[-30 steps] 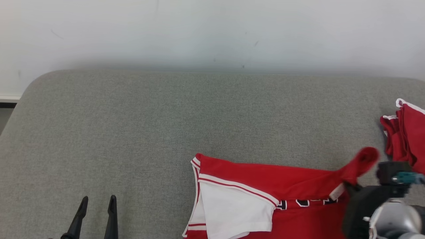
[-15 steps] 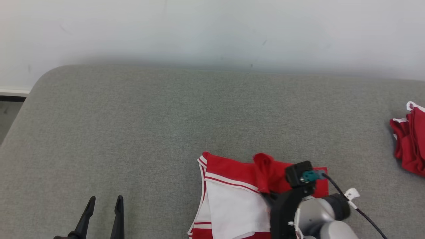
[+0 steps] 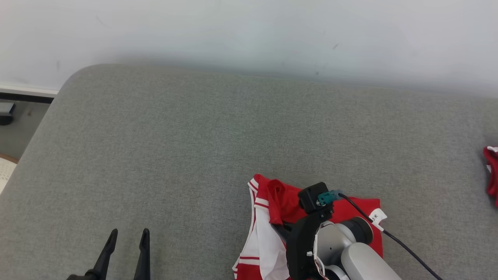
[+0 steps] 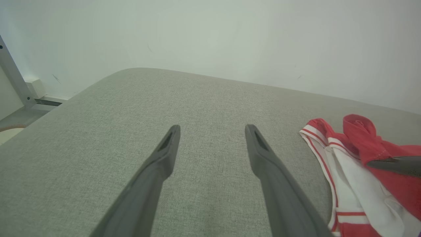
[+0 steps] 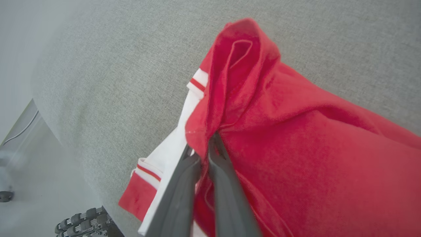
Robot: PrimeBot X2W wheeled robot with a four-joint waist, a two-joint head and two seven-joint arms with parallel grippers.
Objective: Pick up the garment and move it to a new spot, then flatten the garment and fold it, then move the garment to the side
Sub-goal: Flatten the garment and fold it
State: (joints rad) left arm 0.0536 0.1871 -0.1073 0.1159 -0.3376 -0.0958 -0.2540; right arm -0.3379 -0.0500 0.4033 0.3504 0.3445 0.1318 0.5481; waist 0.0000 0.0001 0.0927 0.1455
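The garment point(image 3: 350, 214) is a red jersey with white panels and red-and-white trim, lying at the near middle of the grey cushioned surface point(image 3: 218, 128). My right gripper point(image 5: 204, 144) is shut on a red edge of the garment point(image 5: 296, 138), and that edge is lifted and folded over toward the white side. In the head view the right gripper point(image 3: 282, 227) sits under its wrist, over the garment's left part. My left gripper point(image 3: 127, 233) stands open at the lower left, well left of the garment point(image 4: 355, 164), with nothing between its fingers point(image 4: 167, 148).
Another red cloth point(image 3: 491, 171) lies at the far right edge of the grey surface. A pale wall point(image 3: 249, 31) runs behind. The surface's left edge drops to the floor point(image 3: 15, 128). A black cable point(image 3: 404, 249) trails from my right wrist.
My right gripper has carried the red edge leftward across the garment, folding it over. The head camera has shifted too, so the whole scene sits further right and the other red cloth is nearly off frame.
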